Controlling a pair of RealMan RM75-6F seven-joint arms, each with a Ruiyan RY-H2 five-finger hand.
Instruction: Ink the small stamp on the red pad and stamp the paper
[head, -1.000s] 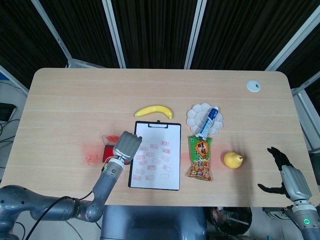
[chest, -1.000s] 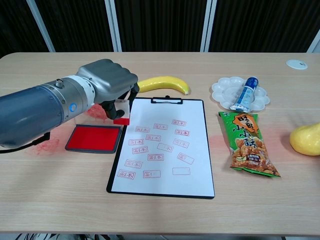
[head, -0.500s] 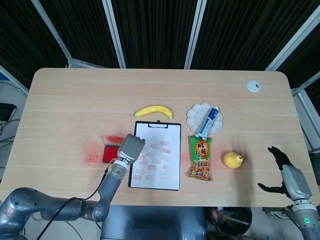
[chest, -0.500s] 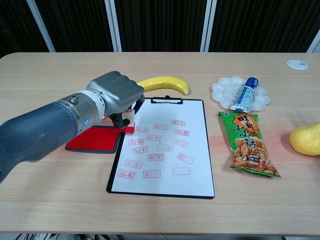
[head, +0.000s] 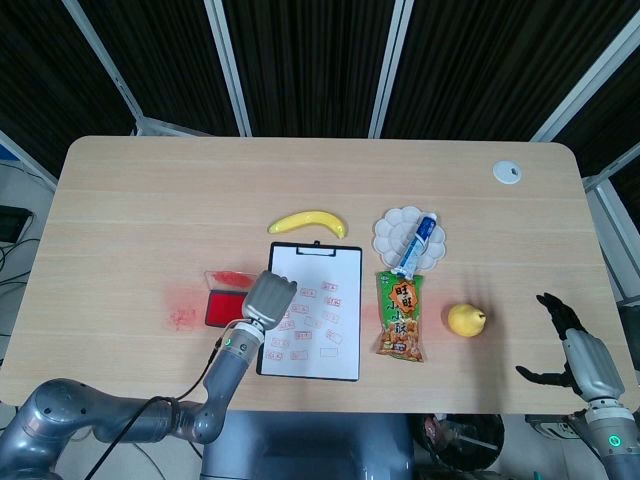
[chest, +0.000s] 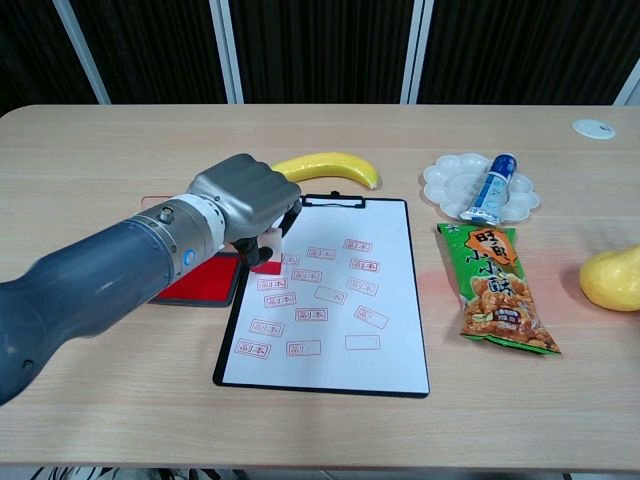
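My left hand (chest: 245, 205) (head: 268, 297) grips the small stamp (chest: 267, 260), whose clear body and red base show just below the curled fingers. The hand hangs over the left edge of the white paper (chest: 330, 290) (head: 315, 310) on its clipboard, above the upper-left prints. Whether the stamp touches the sheet is not clear. Several red stamp marks cover the paper. The red ink pad (chest: 200, 280) (head: 222, 308) lies left of the clipboard, partly hidden behind my forearm. My right hand (head: 570, 345) hovers at the table's front right corner with fingers spread and nothing in it.
A banana (chest: 325, 165) lies just behind the clipboard. A white palette dish (chest: 447, 190) holds a blue tube (chest: 492, 186). A green snack bag (chest: 496, 288) sits right of the clipboard, a yellow pear (chest: 610, 276) further right. Red ink smears (head: 182, 312) mark the table left of the pad.
My left hand has carried the stamp rightward from above the ink pad to over the paper's left edge, and lower. The right hand has not moved.
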